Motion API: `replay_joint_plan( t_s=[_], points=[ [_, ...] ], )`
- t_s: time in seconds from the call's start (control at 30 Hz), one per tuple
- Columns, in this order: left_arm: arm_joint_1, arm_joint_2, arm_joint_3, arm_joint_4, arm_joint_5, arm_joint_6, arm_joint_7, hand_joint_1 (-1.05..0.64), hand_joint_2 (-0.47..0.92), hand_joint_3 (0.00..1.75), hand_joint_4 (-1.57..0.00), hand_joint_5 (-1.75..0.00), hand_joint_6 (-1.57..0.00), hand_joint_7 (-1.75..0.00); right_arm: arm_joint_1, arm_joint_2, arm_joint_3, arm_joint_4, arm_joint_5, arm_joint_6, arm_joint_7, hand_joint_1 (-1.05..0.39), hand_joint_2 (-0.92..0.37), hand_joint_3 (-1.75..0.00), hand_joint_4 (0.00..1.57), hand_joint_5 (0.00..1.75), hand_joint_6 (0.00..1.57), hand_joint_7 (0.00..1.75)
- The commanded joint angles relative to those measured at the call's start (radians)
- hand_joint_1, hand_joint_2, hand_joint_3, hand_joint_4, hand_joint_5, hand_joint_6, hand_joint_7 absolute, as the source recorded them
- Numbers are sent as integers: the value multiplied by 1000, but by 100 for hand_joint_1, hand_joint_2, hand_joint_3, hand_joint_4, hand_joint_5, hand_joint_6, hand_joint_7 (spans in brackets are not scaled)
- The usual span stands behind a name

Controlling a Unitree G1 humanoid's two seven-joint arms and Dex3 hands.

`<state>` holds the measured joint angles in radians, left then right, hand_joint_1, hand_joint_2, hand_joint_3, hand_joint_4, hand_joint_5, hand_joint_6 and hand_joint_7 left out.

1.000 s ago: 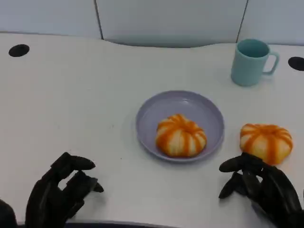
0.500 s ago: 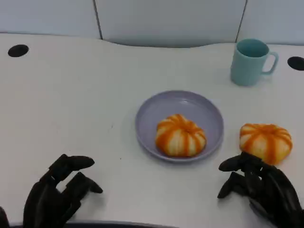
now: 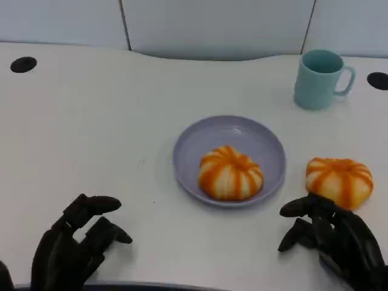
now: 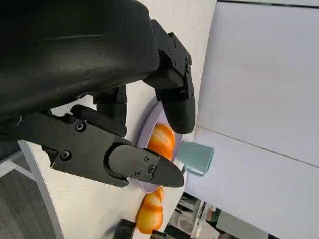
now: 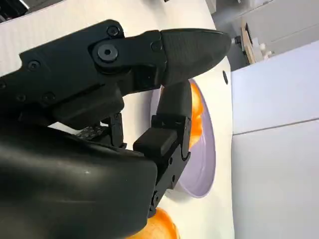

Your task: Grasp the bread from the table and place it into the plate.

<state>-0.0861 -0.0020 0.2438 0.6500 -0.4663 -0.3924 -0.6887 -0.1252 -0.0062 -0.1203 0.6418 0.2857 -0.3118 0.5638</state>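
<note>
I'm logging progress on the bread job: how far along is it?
Done: one bread lies in the plate. In hand: nothing; the right hand sits open just short of the second bread on the table, and the left hand is open too. Left: grasp that bread and place it in the plate.

no readable text, no labels, no signs

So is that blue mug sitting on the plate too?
No, the mug stands on the bare table, well behind the plate, which holds just one bread roll.
</note>
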Motion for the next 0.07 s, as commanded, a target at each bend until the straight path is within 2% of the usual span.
replay_joint_plan(
  t_s=[0.03, 0.07],
  points=[
    [-3, 13, 7, 1, 19, -13, 8, -58, 92, 7, -38, -169, -43, -115, 13, -10, -9, 8, 3, 4, -2, -42, -92, -33, 69, 148, 69, 99],
    [-3, 12, 7, 0, 19, -14, 8, -58, 92, 8, -37, -170, -42, -116, 13, -10, -8, 8, 2, 4, -2, -42, -92, -34, 69, 148, 69, 99]
  ],
)
